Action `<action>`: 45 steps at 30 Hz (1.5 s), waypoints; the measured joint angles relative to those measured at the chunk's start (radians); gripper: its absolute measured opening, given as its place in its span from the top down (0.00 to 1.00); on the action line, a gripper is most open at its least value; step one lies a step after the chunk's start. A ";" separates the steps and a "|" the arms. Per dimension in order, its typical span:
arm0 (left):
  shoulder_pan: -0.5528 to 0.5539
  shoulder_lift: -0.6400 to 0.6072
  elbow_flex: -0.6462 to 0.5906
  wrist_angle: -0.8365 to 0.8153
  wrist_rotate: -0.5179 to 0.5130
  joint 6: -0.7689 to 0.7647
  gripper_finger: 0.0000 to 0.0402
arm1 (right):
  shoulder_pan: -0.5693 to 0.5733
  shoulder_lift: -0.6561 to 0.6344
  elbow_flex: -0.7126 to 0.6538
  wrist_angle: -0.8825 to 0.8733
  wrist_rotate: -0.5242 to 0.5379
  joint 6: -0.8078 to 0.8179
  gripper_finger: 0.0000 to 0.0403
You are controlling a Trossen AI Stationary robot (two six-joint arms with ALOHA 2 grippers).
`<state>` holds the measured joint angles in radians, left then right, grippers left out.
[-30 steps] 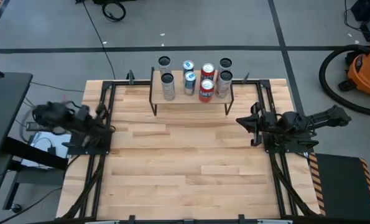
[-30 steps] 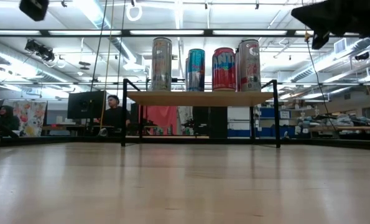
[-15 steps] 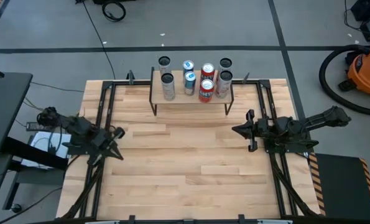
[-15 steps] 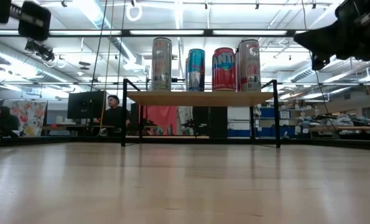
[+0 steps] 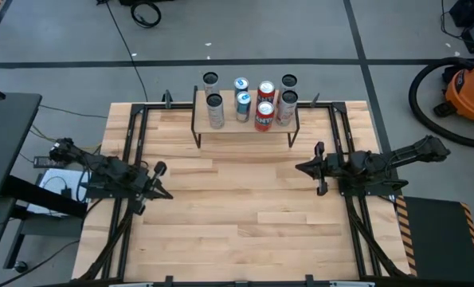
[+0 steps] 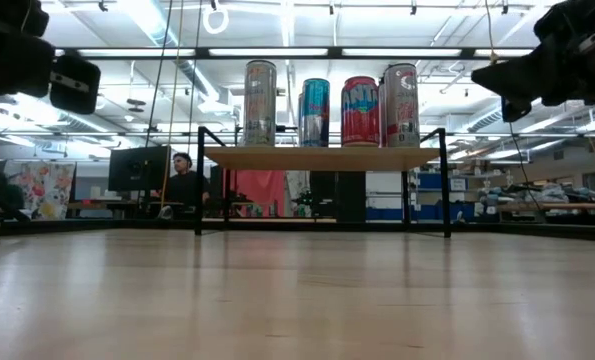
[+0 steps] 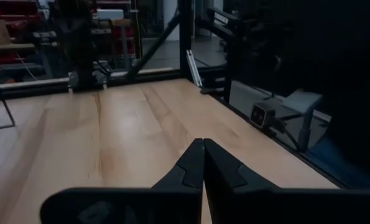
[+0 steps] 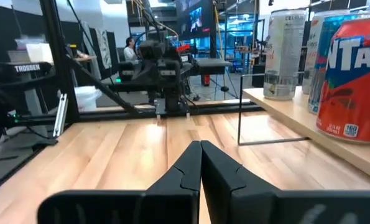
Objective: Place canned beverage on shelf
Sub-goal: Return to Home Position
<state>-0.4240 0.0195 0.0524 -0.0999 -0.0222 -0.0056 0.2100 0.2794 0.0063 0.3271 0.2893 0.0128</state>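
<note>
The left claw (image 7: 203,144) hangs above the left side of the large light-wood desk (image 5: 237,223). Its two dark fingers are clenched together with nothing between them. At the far middle of the desk stands the small raised light-wood shelf on thin black legs (image 5: 237,128). On it the canned beverages stand upright in two rows, one behind the other: tall plain silver cans (image 5: 214,110), blue cans (image 5: 243,105), red cans (image 5: 264,115) and silver cans with a red mark (image 5: 287,106). The right claw (image 8: 201,145) hangs above the right side of the desk, near the shelf, also clenched and holding nothing.
</note>
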 joint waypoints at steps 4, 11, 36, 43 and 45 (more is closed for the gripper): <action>0.000 0.000 -0.002 0.001 -0.006 0.001 0.98 | 0.000 0.000 0.000 -0.039 0.020 0.000 0.96; 0.000 0.000 -0.002 -0.004 -0.010 0.016 0.98 | -0.003 0.000 0.000 -0.155 0.043 0.053 0.96; 0.000 0.000 -0.002 -0.002 -0.022 -0.032 0.98 | -0.003 0.000 0.000 -0.216 -0.055 0.092 0.96; 0.000 0.000 -0.002 -0.001 -0.023 -0.033 0.98 | -0.003 -0.010 0.000 -0.217 -0.051 0.089 0.96; 0.000 0.000 -0.005 0.009 -0.023 -0.033 0.98 | -0.003 -0.031 0.000 -0.217 -0.051 0.089 0.96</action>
<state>-0.4240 0.0193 0.0469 -0.0912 -0.0455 -0.0383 0.2073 0.2486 0.0063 0.1104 0.2382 0.1020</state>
